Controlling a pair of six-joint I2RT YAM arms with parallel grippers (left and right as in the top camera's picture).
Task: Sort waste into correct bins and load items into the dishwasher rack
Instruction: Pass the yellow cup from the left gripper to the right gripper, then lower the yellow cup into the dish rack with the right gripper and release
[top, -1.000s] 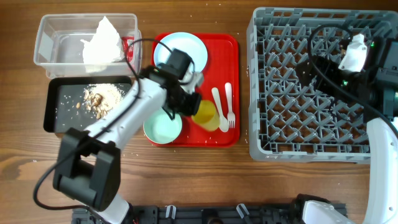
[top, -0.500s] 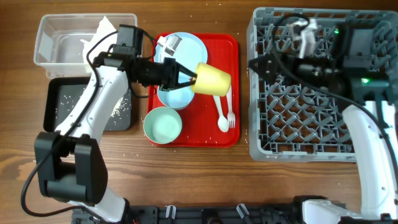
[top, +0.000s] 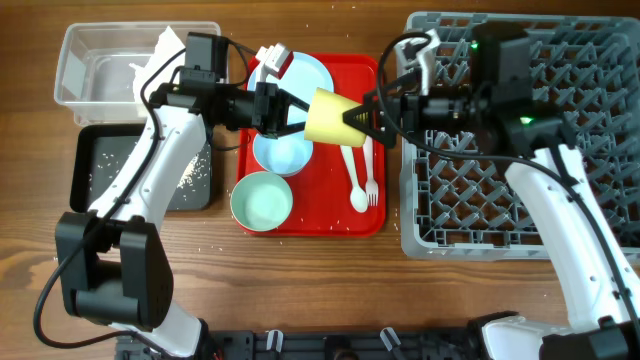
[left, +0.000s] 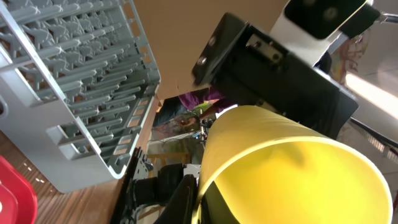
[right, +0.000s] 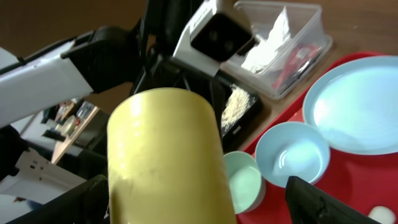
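My left gripper (top: 300, 118) is shut on the small yellow cup (top: 327, 115) and holds it on its side above the red tray. My right gripper (top: 360, 118) is open, its fingers either side of the cup's far end. In the right wrist view the cup (right: 165, 155) fills the space between my spread fingers (right: 202, 199). In the left wrist view the cup (left: 292, 168) sits close up. The pale blue plate (top: 305, 72), pale blue bowl (top: 280, 155), teal bowl (top: 262, 200), and white spoon and fork (top: 361, 185) lie on the tray. The grey dishwasher rack (top: 500, 210) stands at the right.
The clear tub (top: 95, 70) at the back left holds the white napkin (top: 162, 48) and a wrapper with red (right: 289, 65). The black tray (top: 90, 170) with beige crumbs (right: 233, 106) sits in front of it. The red tray (top: 320, 215) lies mid-table.
My left gripper lifted the cup from the tray and has kept it raised. My right arm swung left from over the rack and brought its open fingers around the cup.
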